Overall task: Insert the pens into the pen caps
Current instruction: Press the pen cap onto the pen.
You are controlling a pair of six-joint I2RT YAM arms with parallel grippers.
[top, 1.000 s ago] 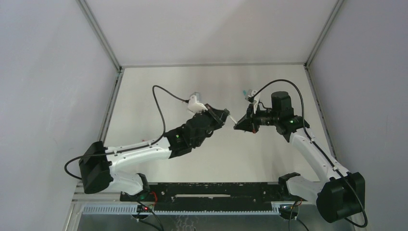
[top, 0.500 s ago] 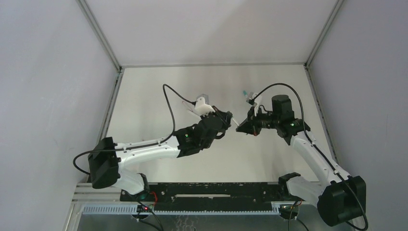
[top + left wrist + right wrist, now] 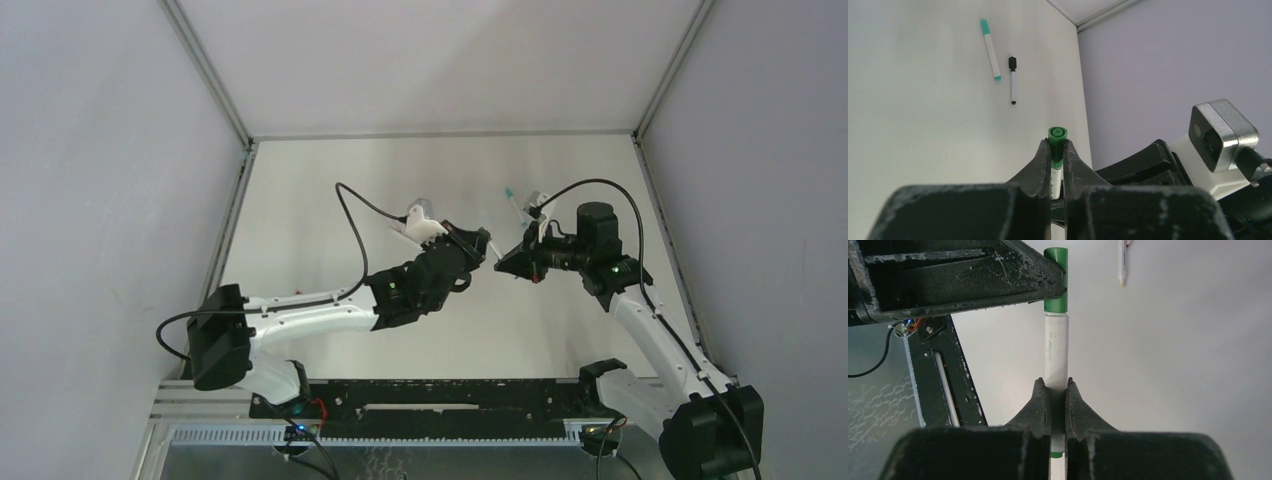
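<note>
A white-barrelled pen (image 3: 1056,347) is held between my two grippers above the table. Its end sits inside a green pen cap (image 3: 1056,280). My right gripper (image 3: 1055,385) is shut on the barrel. My left gripper (image 3: 1057,145) is shut on the green cap (image 3: 1058,142), and a short piece of white barrel (image 3: 1056,177) shows between its fingers. In the top view the left gripper (image 3: 483,245) and the right gripper (image 3: 508,258) meet tip to tip over the middle of the table. A teal-capped pen (image 3: 990,49) and a black-capped pen (image 3: 1012,80) lie on the table beyond them.
The teal-capped pen (image 3: 513,200) lies at the back of the table, just beyond the right arm's cable. Another pen (image 3: 1122,262) shows at the top of the right wrist view. A black rail (image 3: 420,395) runs along the near edge, and grey walls close in both sides.
The left arm has reached forward and to the right, and the right gripper has shifted slightly right. The two stay tip to tip with the pen between them.
</note>
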